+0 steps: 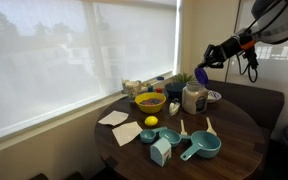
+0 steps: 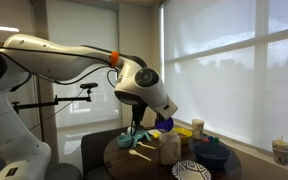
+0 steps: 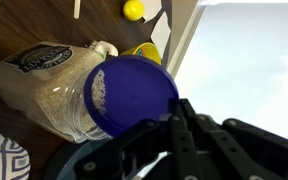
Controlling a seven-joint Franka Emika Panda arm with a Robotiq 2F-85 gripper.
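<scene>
My gripper [image 1: 205,68] hangs above the round wooden table [image 1: 234,135], shut on a round blue lid [image 3: 134,92]. The lid also shows in both exterior views [image 1: 201,75] [image 2: 164,122]. In the wrist view my fingers [image 3: 180,118] pinch the lid's edge. Right below it stands a clear jar of pale grains with a dark label [image 3: 44,82]. The jar's mouth is partly hidden by the lid. The jar shows under the gripper in an exterior view [image 1: 193,98].
A yellow bowl [image 1: 149,101], a lemon [image 1: 151,121], teal measuring cups [image 1: 199,148], a small teal carton [image 1: 161,151] and napkins [image 1: 114,118] lie on the table. A patterned plate [image 2: 191,170] and a blue bowl [image 2: 212,153] sit near the jar. A window with blinds borders the table.
</scene>
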